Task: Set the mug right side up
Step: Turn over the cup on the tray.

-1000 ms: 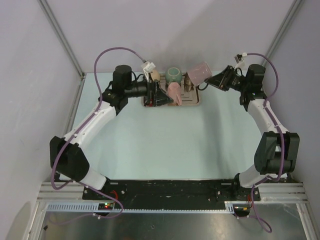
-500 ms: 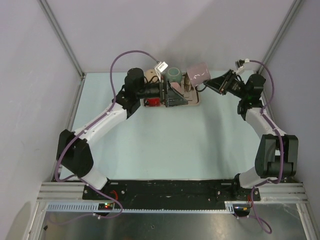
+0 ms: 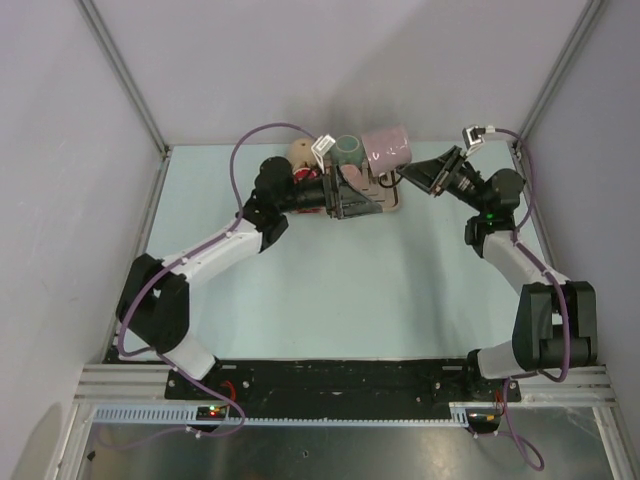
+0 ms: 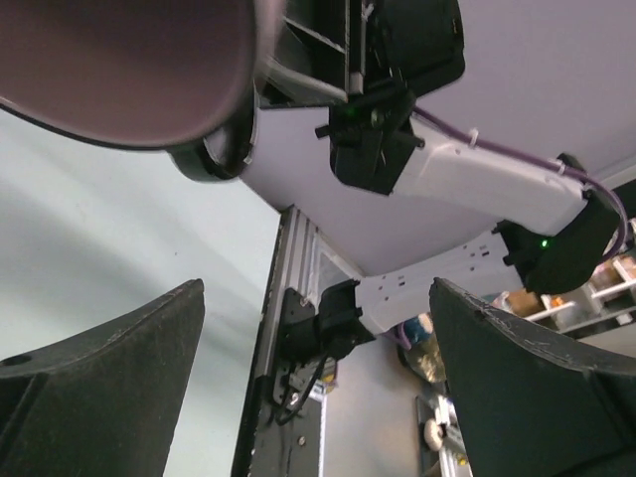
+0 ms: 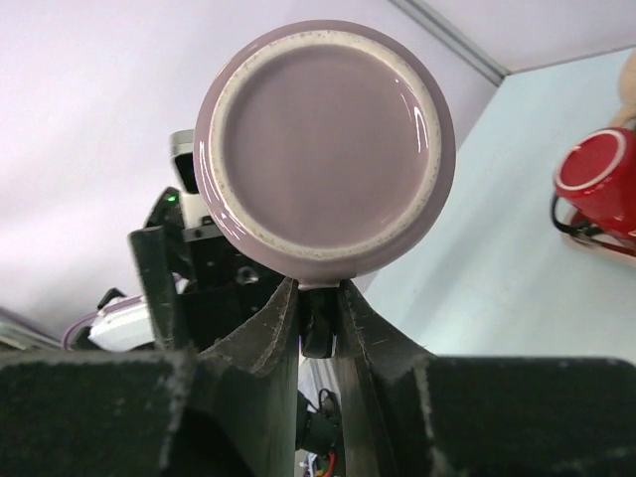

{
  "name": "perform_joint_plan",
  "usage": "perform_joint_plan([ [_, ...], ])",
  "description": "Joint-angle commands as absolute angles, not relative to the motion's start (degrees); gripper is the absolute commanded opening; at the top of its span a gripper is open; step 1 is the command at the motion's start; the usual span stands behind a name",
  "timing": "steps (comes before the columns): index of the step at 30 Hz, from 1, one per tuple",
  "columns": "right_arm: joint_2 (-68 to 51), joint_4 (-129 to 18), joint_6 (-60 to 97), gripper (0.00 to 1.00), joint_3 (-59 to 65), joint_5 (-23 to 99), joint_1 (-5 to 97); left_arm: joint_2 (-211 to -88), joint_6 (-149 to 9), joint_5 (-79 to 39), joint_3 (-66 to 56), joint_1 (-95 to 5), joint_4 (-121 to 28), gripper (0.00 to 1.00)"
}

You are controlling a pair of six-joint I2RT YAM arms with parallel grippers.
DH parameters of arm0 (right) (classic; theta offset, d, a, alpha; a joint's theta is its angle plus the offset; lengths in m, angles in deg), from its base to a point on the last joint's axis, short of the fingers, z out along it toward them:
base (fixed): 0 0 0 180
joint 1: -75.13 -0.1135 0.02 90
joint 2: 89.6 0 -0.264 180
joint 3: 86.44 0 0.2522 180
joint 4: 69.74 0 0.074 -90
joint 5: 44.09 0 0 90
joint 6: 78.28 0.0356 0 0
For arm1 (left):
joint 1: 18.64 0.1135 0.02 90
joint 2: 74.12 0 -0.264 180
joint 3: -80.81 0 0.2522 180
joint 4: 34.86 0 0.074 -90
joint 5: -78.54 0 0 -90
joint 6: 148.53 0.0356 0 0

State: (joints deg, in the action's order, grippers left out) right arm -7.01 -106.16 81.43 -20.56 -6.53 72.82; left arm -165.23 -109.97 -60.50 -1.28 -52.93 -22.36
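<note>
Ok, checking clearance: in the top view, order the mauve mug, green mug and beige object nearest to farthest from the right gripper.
1. mauve mug: clamped by the right gripper, just to its left.
2. green mug: next along, left of the mauve one.
3. beige object: farthest left.

Pictured: the left gripper (image 4: 316, 298), its two dark fingers (image 4: 99, 388) spread wide apart. A mauve mug (image 4: 119, 60) is framed above the left finger, close to the lens. Beyond the gap, the white-and-black right arm (image 4: 467, 184) is caught against a pale wall, with green lights lit on it.
</note>
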Motion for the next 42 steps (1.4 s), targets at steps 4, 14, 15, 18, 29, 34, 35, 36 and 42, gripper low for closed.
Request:
perform_joint_plan([
  [4,-11.1,-122.1,85.4,0.00,-22.9,-1.3,69.8,-166.2,-125.7,-57.4,3.9,-53.3,3.3,0.98],
  [14,-10.7,-123.1,83.8,0.00,-24.5,-0.1,67.1,-167.3,-128.1,-54.9,5.1,-53.5,8.7,0.98],
  [15,-10.7,-123.1,83.7,0.00,-24.6,0.0,67.0,-167.3,-128.0,-54.8,5.1,-53.5,8.8,0.98],
  [18,-10.7,-123.1,83.7,0.00,-24.8,0.2,66.8,-167.4,-127.8,-54.7,5.1,-53.5,9.1,0.98],
  [29,-11.8,-123.9,85.0,0.00,-24.9,1.3,67.1,-167.7,-123.8,-54.7,6.2,-53.5,7.2,0.97],
  [34,-12.1,-124.7,85.6,0.00,-24.9,1.8,67.7,-167.8,-121.4,-54.3,6.5,-53.5,4.3,0.97],
  [35,-12.1,-124.8,85.6,0.00,-24.9,1.8,67.8,-167.9,-121.2,-54.2,6.4,-53.5,4.1,0.97],
  [36,-12.2,-124.7,85.6,0.00,-24.9,1.8,67.8,-168.0,-121.1,-54.1,6.3,-53.5,3.9,0.98],
  [42,-12.3,-122.8,83.4,0.00,-24.9,0.4,66.4,-168.3,-121.8,-54.3,5.5,-53.5,3.7,1.00],
])
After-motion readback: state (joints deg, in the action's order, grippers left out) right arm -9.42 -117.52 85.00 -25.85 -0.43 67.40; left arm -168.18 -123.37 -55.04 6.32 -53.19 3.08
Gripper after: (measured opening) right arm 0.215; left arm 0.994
